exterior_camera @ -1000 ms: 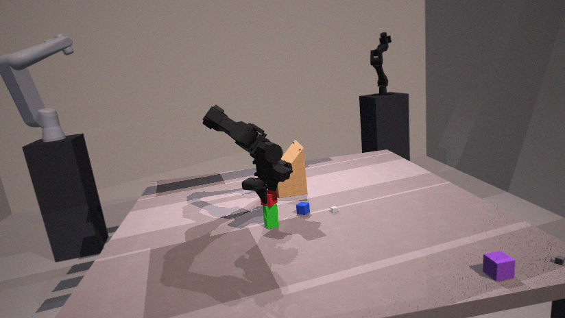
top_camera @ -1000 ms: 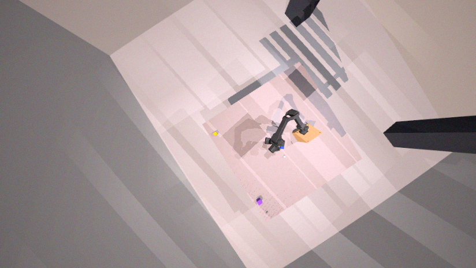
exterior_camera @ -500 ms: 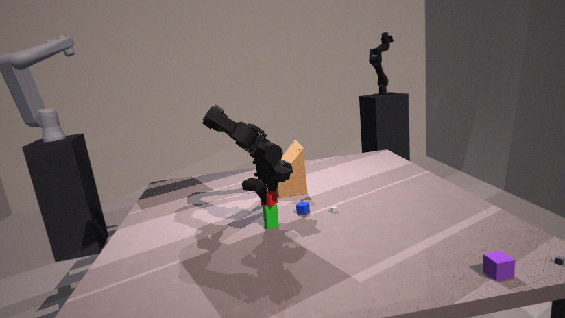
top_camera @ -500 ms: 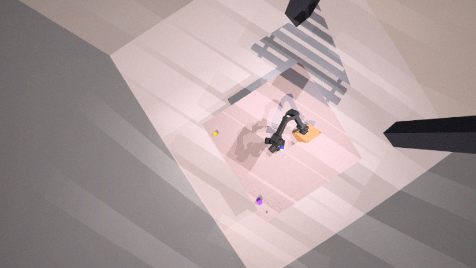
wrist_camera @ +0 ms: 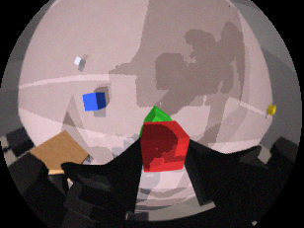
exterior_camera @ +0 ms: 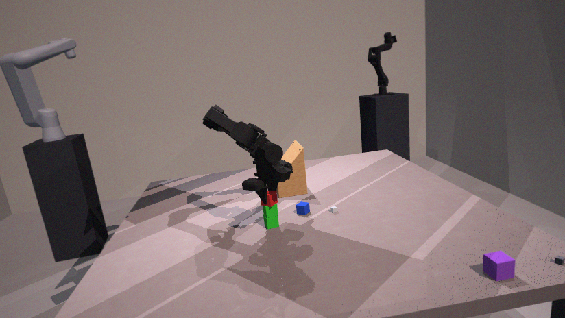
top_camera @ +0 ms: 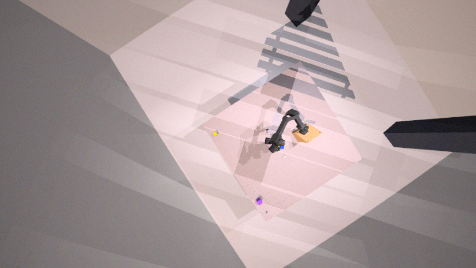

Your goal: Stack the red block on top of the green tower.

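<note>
- Three views show one black arm with its gripper [exterior_camera: 269, 196] clamped on the red block [exterior_camera: 271, 199], which sits at the top of the green tower [exterior_camera: 271, 217]; whether red rests fully on green or stands a hair above it cannot be told.
- Only the side view shows the tower's full height: it stands upright on the table [exterior_camera: 395, 205], near its middle, with the red block directly over it.
- Only the wrist view looks down past the dark fingers: the red block [wrist_camera: 165, 146] fills the gap between them, and a small corner of the green tower [wrist_camera: 156, 114] peeks out beyond its far edge.
- From overhead, the arm [top_camera: 283, 129] hides both the red block and the tower; neither colour can be made out there.
- A blue cube [exterior_camera: 302, 208] lies just right of the tower, with a tiny white cube [exterior_camera: 333, 210] further right; both also show in the wrist view.
- A tan wedge [exterior_camera: 293, 169] stands behind the arm.
- A purple cube [exterior_camera: 498, 265] sits near the table's right front corner, well apart from the tower.
- A yellow cube [top_camera: 215, 133] shows in the overhead and wrist views only, off to the left overhead; the side view does not include it.
- Two other arms on dark pedestals, a grey arm [exterior_camera: 27, 79] far left and a small black arm [exterior_camera: 380, 59] far right, appear only in the side view.
- No brand, label or writing can be read on anything.
</note>
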Controlling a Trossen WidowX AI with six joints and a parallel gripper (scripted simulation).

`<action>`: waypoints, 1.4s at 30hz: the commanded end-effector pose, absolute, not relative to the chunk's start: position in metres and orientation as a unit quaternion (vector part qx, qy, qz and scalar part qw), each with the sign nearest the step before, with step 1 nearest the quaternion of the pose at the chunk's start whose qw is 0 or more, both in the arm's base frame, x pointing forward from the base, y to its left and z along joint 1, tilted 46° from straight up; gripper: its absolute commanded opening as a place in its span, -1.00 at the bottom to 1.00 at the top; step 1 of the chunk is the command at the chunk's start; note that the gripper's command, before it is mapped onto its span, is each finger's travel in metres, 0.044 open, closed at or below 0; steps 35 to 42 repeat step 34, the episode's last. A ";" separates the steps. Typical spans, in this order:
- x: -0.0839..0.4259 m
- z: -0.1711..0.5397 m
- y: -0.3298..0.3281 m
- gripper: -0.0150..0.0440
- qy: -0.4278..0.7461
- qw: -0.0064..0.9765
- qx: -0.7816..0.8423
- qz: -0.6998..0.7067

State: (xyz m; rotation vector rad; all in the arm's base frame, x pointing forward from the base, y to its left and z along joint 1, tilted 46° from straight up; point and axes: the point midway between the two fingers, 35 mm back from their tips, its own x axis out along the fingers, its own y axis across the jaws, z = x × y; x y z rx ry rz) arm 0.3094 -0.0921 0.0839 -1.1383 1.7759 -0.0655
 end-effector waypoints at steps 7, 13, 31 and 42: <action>0.310 0.084 -0.092 0.67 0.732 0.494 -0.469 -0.027; 0.310 0.084 -0.092 1.00 0.732 0.494 -0.469 -0.027; 0.310 0.084 -0.092 1.00 0.732 0.494 -0.469 -0.027; 0.310 0.084 -0.092 1.00 0.732 0.494 -0.469 -0.027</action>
